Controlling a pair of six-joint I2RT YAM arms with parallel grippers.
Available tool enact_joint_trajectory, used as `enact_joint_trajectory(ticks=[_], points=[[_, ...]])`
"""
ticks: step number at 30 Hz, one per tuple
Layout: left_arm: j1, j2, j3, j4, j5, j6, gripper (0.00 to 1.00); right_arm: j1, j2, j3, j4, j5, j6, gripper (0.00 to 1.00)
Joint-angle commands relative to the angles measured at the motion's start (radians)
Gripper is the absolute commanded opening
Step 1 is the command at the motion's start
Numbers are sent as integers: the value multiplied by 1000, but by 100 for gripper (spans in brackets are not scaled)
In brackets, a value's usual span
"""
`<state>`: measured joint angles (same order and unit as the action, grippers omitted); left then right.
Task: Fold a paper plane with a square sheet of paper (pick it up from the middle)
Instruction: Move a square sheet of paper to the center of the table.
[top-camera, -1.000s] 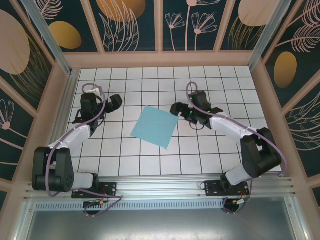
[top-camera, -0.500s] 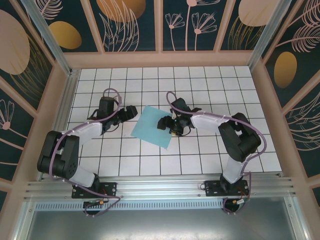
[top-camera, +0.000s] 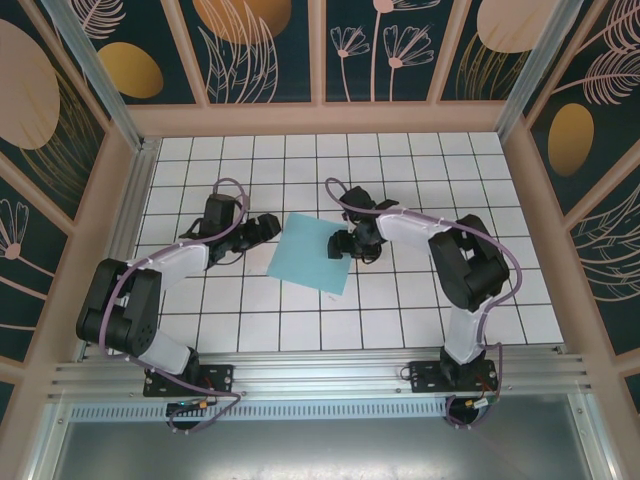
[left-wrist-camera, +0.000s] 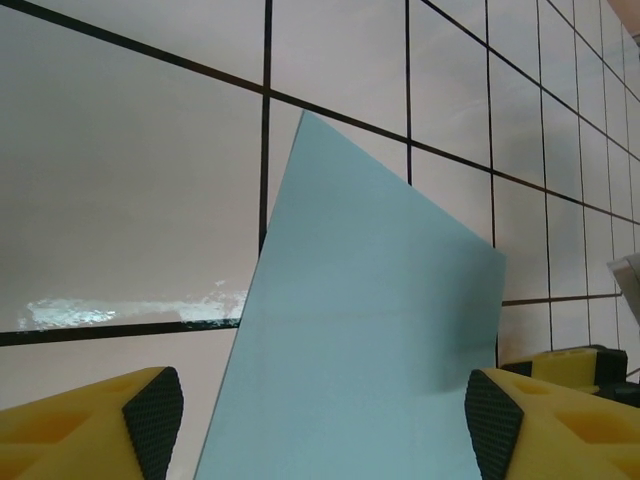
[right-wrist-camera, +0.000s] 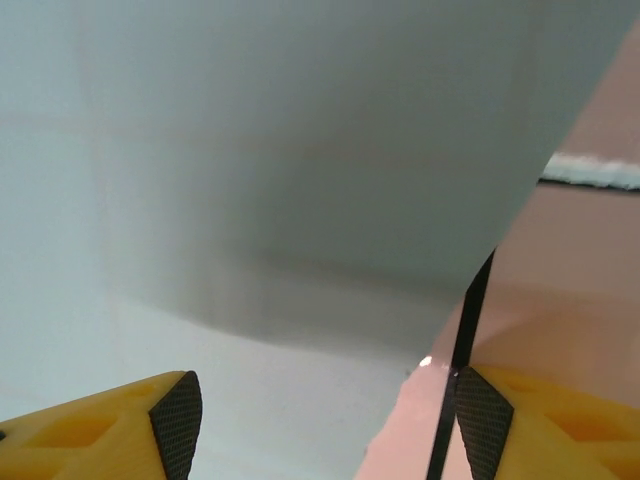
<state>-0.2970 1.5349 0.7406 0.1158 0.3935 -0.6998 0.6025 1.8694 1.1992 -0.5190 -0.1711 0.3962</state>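
**Both claws spread at the edges of the blue sheet**

A white tiled tabletop (top-camera: 400, 310) with black grid lines sits inside wood-framed walls (top-camera: 260, 50) painted with leaf and flower shapes on dark teal. On the left, the left claw (top-camera: 262, 228) hovers at the left edge of the square sheet of paper (top-camera: 305, 255). Its jaws are apart, with the sheet's near edge between them in the wrist view. The sheet lies unfolded near the tabletop's middle. At its right edge, the right claw (top-camera: 340, 243) reaches over the paper, jaws likewise spread, gripping nothing.
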Motion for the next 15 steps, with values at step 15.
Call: enact_joint_trajectory(ticks=[15], points=[[-104, 165, 142, -301, -103, -23, 56, 13, -128, -100, 198, -58, 385, 67]])
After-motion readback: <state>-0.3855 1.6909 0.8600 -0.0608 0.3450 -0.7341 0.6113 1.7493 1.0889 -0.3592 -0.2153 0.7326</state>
